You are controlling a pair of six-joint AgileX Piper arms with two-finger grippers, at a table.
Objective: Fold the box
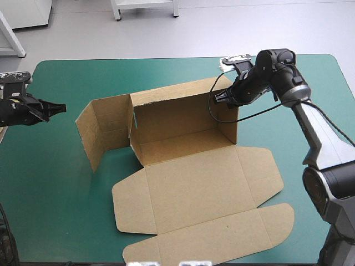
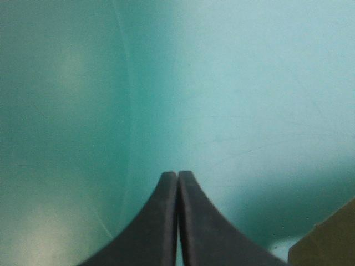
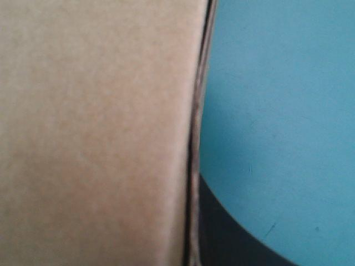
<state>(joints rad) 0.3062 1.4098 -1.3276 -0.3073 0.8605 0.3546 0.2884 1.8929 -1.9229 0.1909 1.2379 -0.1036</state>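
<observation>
the brown box (image 1: 188,183) sits in the middle of the bench (image 1: 50,188), on the teal-green cover, half set up; its back wall (image 1: 177,111) stands upright toward the far edge, a side wall (image 1: 232,126) stands at its right end, and a left panel (image 1: 102,130) stands too, swung outward from the back wall's left end; the lid (image 1: 211,221), with its rounded flaps, lies flat and reaches toward the near edge; my right fingers (image 1: 222,96) are at the far right corner of the box, up at the top edge where back wall and side wall meet; they are all but closed, pinching the board; in the right wrist view the board (image 3: 94,133) fills one side, its edge runs up the middle, and one black finger (image 3: 208,216) lies against its outer face, over the cover; the other finger is hidden behind the board; my left fingers (image 1: 61,107) hang over bare cover near the bench's left edge, well apart from the left panel and pointing toward it; they are pressed together into one pointed arch (image 2: 171,185) and hold nothing; a corner of brown board (image 2: 327,238) shows just beside them; i cannot tell whether it belongs to the box
</observation>
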